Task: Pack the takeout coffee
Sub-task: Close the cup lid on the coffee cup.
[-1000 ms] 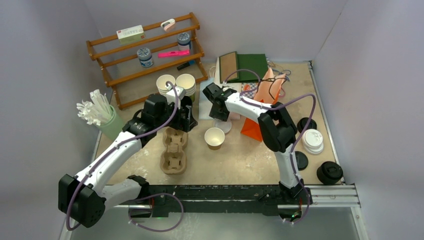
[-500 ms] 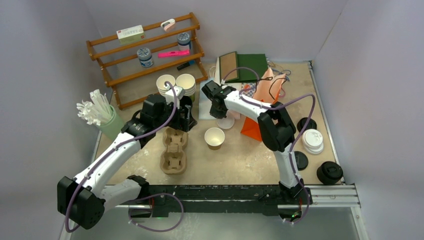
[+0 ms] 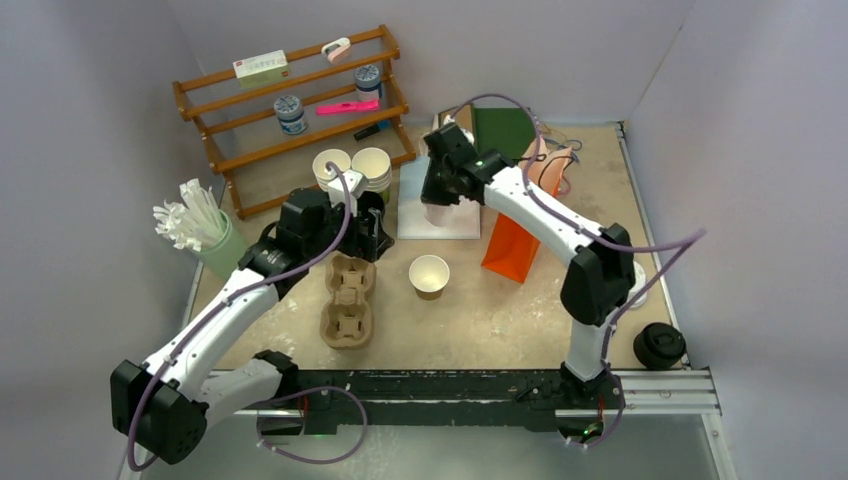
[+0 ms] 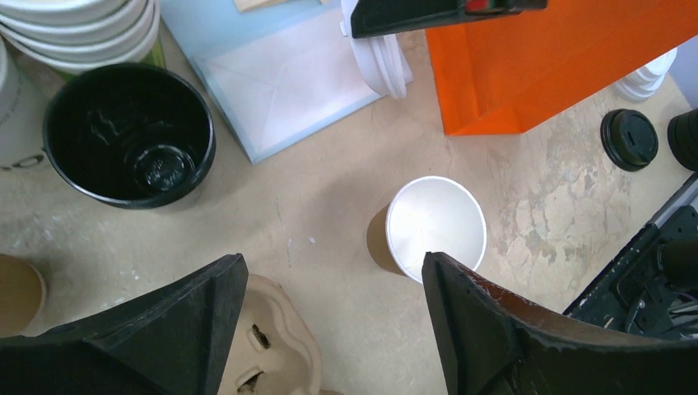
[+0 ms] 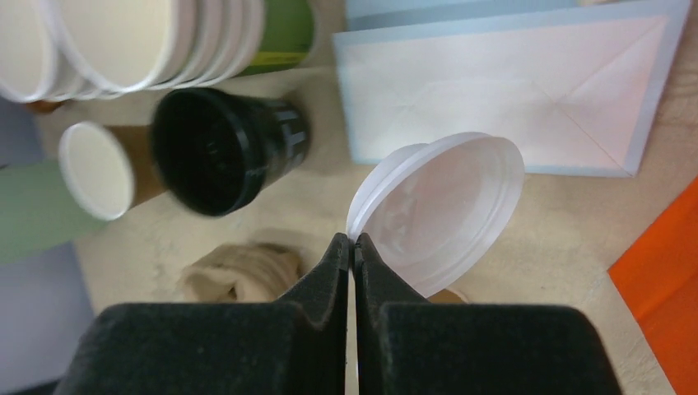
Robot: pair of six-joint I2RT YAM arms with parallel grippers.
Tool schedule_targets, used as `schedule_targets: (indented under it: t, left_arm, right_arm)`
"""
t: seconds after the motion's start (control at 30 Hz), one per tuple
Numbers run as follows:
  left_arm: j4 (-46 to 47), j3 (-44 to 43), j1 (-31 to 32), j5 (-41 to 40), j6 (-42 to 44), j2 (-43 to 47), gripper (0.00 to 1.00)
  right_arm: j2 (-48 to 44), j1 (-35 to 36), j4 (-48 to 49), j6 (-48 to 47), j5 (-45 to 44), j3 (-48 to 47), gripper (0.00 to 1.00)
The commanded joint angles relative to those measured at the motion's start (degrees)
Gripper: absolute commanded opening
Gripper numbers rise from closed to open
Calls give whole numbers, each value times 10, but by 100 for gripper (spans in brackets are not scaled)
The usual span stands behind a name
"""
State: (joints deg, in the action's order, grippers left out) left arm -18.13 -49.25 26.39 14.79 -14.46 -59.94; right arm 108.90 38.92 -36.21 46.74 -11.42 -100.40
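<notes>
**Lid pinched in my right claw, open cup below my left**

In my left wrist view the black cup (image 4: pixel 127 136) stands empty at upper left. The white envelope (image 4: pixel 288 74) lies on a pale blue sheet at top centre, and the orange bag (image 4: pixel 560 58) fills the upper right. The pulp carrier (image 4: pixel 272 354) shows at the bottom edge between my fingers. A black lid (image 4: pixel 630 138) lies at far right on the table (image 4: pixel 313 206). In the top view my left arm covers the black cup.

I count:
- two stacks of white cups (image 3: pixel 372 165)
- one black cup, one carrier, one envelope and one bag
- two brown cups
- a short pile of white lids (image 4: pixel 650 78), too small to count

The open brown cup (image 4: pixel 436 226) stands upright at lower right of centre in my left wrist view. Its rim meets the tip of the right-hand finger in the picture. My left claw (image 4: pixel 333 263) hangs above it spread wide, gripping nothing. The second brown cup (image 5: pixel 103 169) sits at the left of my right wrist view, just beside the black cup.

My right claw (image 5: pixel 354 240) has its fingers pressed together on the rim of a white lid (image 5: pixel 444 214). The lid is tilted and sits over the envelope's lower edge. In the top view the open cup is below this claw and apart from it.
</notes>
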Motion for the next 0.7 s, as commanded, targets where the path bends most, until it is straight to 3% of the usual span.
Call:
schedule_targets:
  t: [0.0, 0.33, 0.5, 0.67]
  left_arm:
    - [72, 5, 2, 13, 49, 33, 83]
    - [438, 142, 2, 170, 142, 131, 94]
    - [491, 118, 2, 234, 167, 103, 97]
    - [504, 87, 2, 243, 174, 77, 98]
  right_arm:
    - [-69, -39, 37, -74, 165, 8, 0]
    - [-201, -121, 118, -73, 501, 78, 0]
    - [-223, -122, 210, -11, 635, 109, 0]
    - [-237, -121, 296, 50, 690, 138, 0]
